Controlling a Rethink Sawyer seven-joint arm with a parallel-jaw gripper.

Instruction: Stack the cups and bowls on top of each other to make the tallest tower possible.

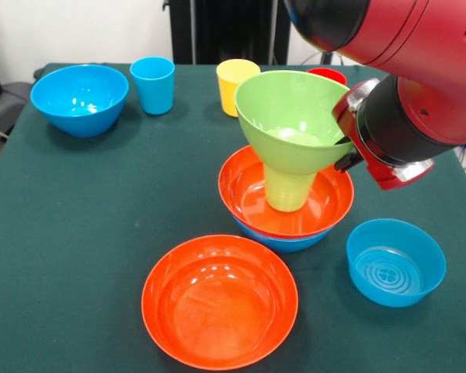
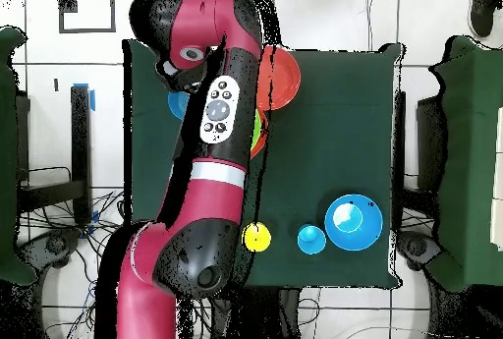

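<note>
The tower stands mid-table: a blue bowl [image 1: 283, 242] holds an orange bowl [image 1: 248, 194], and a lime green cup [image 1: 289, 189] stands inside that. A green bowl [image 1: 291, 116] sits tilted on the cup, its mouth tipped toward the camera. My gripper [image 1: 344, 152] is at the bowl's right rim, shut on it. The loose pieces are an orange bowl [image 1: 220, 301] in front, a small blue bowl [image 1: 394, 263] at the right, and a blue bowl [image 1: 79, 98], a blue cup [image 1: 153, 84], a yellow cup [image 1: 234, 82] and a red cup [image 1: 327, 74] at the back.
In the overhead view the arm [image 2: 221, 109] covers the tower, leaving a green sliver [image 2: 257, 135]. An orange bowl [image 2: 283, 78], a blue bowl [image 2: 354, 221], a blue cup [image 2: 311, 239] and a yellow cup [image 2: 256, 238] show around it. The green table [image 1: 62, 233] is bare at the left.
</note>
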